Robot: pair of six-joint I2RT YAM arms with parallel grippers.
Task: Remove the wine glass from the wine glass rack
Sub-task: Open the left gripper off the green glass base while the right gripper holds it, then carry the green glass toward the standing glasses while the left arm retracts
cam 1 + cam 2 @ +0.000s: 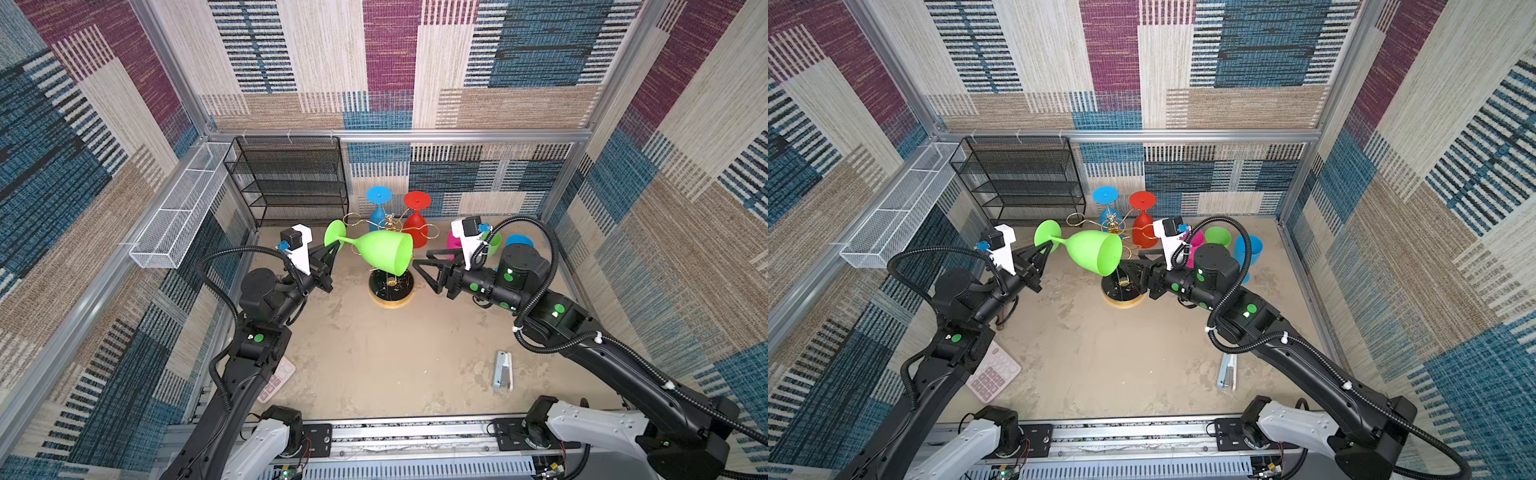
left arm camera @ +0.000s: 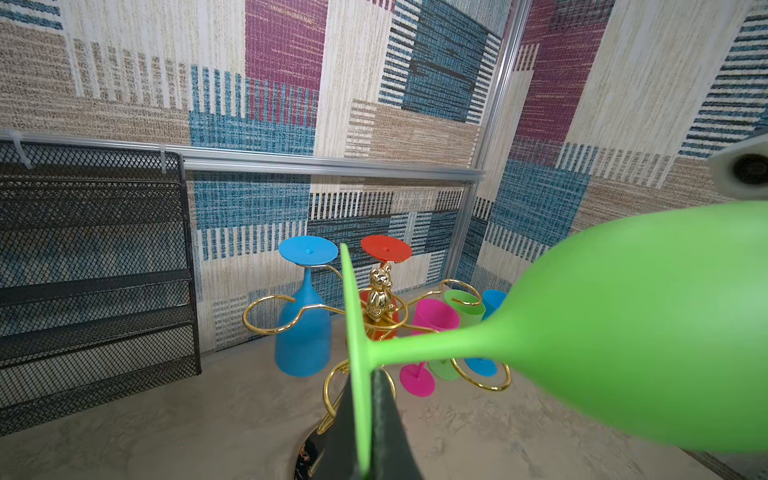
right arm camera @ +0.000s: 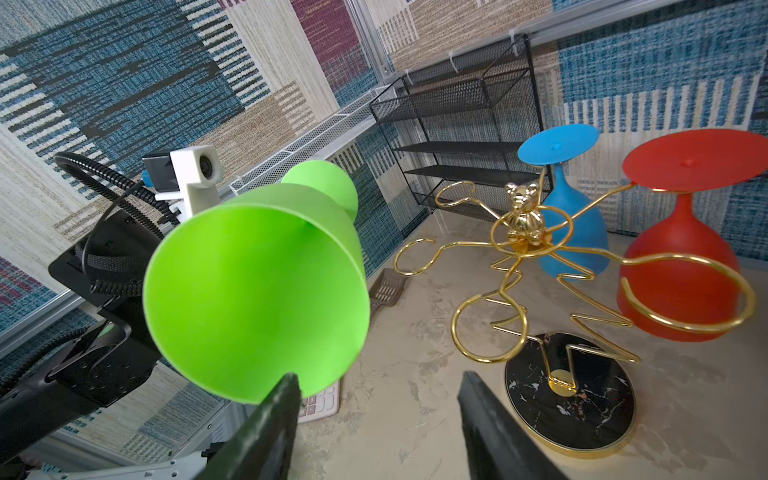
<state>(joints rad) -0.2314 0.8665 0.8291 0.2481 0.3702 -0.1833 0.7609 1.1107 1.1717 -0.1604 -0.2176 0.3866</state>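
Over the bench (image 1: 374, 365), just beside the gold rack (image 3: 569, 390) and off its arms, the green glass (image 1: 380, 249) lies level in the air. The left jaws are clamped on the edge of its foot. The right jaws stand partly open at the bowl's rim, gripping nothing. We judge a handover: we should close gently on the rim before the left lets go.

A black mesh shelf (image 1: 291, 183) is standing at the back, a white wire basket (image 1: 174, 224) is hanging beside it, and a pink calculator (image 1: 992, 374) and a stapler (image 1: 503, 370) are lying well apart on the tabletop (image 1: 374, 353).
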